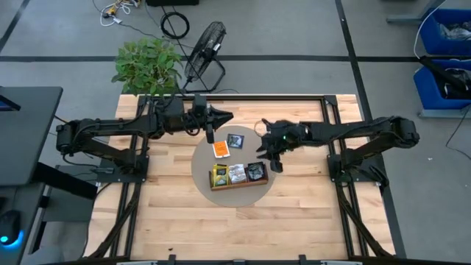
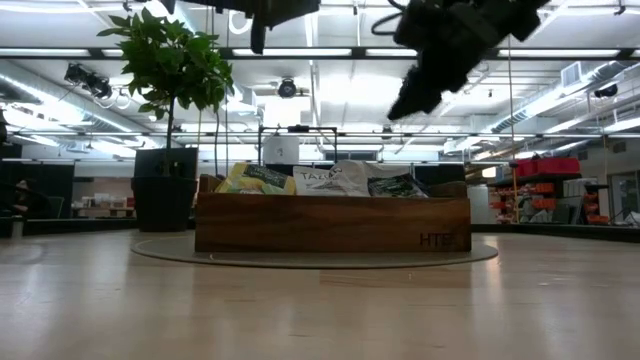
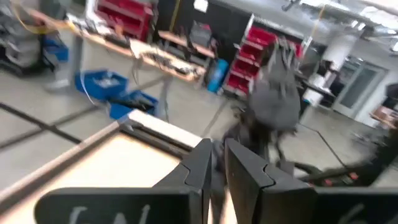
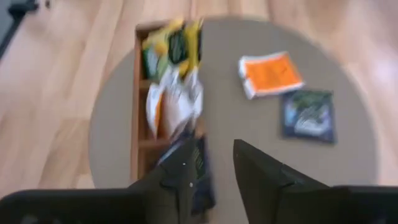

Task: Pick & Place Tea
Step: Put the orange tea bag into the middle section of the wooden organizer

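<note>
A brown wooden tray [image 1: 237, 185] stands on a round grey mat [image 1: 202, 165] at mid-table. It holds yellow [image 1: 218, 175], white [image 1: 237, 174] and dark [image 1: 255, 171] tea packets standing upright in its compartments. An orange packet [image 1: 220, 149] and a dark blue packet [image 1: 235, 140] lie flat on the mat beyond the tray; both also show in the right wrist view, the orange one [image 4: 270, 73] beside the dark blue one [image 4: 308, 115]. My right gripper [image 4: 217, 168] is open and empty, high above the tray's right end [image 2: 410, 100]. My left gripper [image 1: 224, 116] is nearly shut and empty, raised beyond the mat's far edge.
A potted plant [image 1: 147, 65] and a fan [image 1: 206, 44] stand beyond the table's far edge. Dark arm frames [image 1: 125, 158] stand along the table's left and right sides. Bare wood [image 1: 235, 228] lies near of the mat.
</note>
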`<state>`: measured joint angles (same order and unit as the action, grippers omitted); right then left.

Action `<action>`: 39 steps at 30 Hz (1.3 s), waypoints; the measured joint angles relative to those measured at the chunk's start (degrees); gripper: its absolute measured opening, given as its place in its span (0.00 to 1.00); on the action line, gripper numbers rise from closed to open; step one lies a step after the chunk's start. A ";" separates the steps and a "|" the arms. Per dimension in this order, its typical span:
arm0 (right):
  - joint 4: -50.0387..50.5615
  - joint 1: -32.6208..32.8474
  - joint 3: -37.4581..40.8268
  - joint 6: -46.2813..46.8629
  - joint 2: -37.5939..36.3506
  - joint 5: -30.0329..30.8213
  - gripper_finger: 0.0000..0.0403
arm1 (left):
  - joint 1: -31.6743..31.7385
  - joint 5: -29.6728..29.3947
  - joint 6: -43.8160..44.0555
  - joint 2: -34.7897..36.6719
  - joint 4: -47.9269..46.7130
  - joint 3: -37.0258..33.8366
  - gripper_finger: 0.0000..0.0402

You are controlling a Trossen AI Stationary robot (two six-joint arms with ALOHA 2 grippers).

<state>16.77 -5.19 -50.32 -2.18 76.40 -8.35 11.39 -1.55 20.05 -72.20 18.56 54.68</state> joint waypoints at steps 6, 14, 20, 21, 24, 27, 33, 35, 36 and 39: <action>5.15 -7.02 -6.94 -0.16 0.50 -0.21 0.35 | -0.03 5.77 1.53 1.52 -10.10 0.02 0.13; 11.95 -14.26 -15.56 -1.26 8.83 -4.77 0.41 | -0.01 6.06 0.70 5.60 -30.85 -0.04 0.13; 16.87 -14.25 -25.72 -10.26 20.89 -5.13 0.46 | -0.01 6.07 -0.19 6.38 -37.57 -0.04 0.13; 17.68 -14.25 -26.97 -11.73 22.93 -5.09 0.47 | -0.01 6.06 -0.19 6.37 -37.58 -0.04 0.13; 19.98 -14.25 -30.28 -15.13 28.69 -4.20 0.50 | -0.01 6.06 -0.32 6.38 -37.56 -0.02 0.13; 20.90 -14.25 -32.82 -16.17 33.21 -4.10 0.55 | -0.01 6.09 -0.32 6.38 -37.89 -0.02 0.13; 22.73 -14.12 -36.23 -14.33 39.87 -4.10 0.67 | 0.01 6.09 -0.32 6.38 -38.34 -0.02 0.13; 23.13 -14.12 -37.09 -13.33 41.42 -4.10 0.71 | 0.01 6.09 -0.49 6.38 -38.40 -0.02 0.13; 23.10 -14.12 -37.26 -12.92 42.04 -4.10 0.74 | 0.01 6.09 -0.87 6.38 -38.44 -0.02 0.13; 22.39 -14.10 -37.34 -11.39 43.01 -2.34 0.80 | 0.01 6.09 -1.20 6.38 -38.48 -0.02 0.13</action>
<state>39.16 -19.29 -87.66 -13.57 119.41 -10.69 11.40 4.54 18.85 -65.82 -19.92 54.65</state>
